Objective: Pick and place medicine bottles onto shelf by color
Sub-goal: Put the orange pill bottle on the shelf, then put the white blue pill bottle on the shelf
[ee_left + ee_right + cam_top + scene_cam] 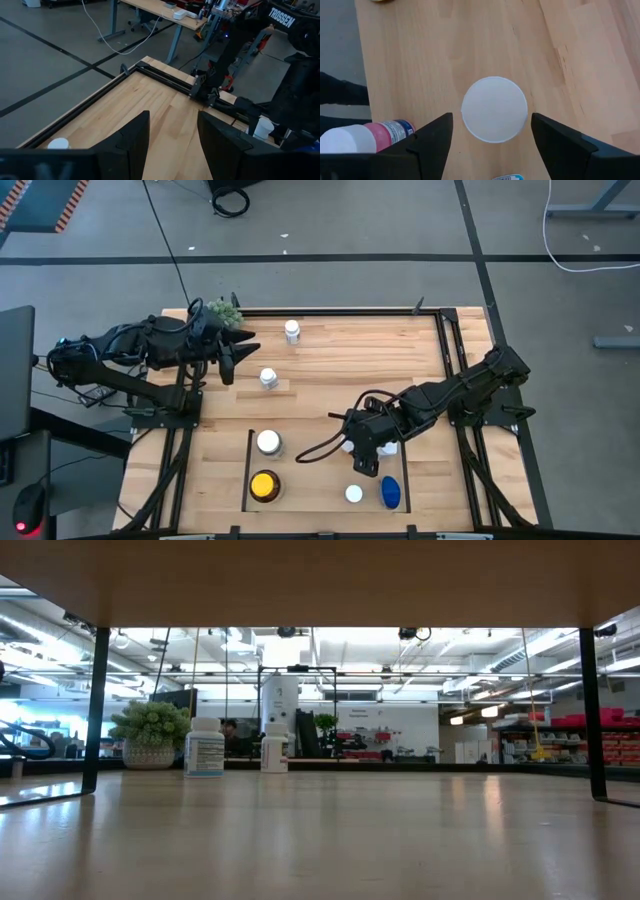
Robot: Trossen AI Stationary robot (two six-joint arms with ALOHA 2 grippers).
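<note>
My right gripper (365,460) is open and points down over the shelf's light planks (310,470). In the right wrist view its fingers (491,117) stand on either side of the white cap of an upright bottle (494,109), with a gap on each side. A pink-labelled white bottle (365,136) stands beside it. In the bay stand a white-capped bottle (268,442), the amber yellow-capped one (264,485), a small white one (354,494) and the blue one (390,492). Two more white bottles (292,331) (268,378) stand at the far side. My left gripper (238,352) is open and empty there.
The green plant ball (226,310) sits at the far left corner, right by my left arm. Black frame rails (447,350) run along the table's right side. The low view shows the plant (150,735) and two white bottles (205,747) (274,747) far off, with no gripper.
</note>
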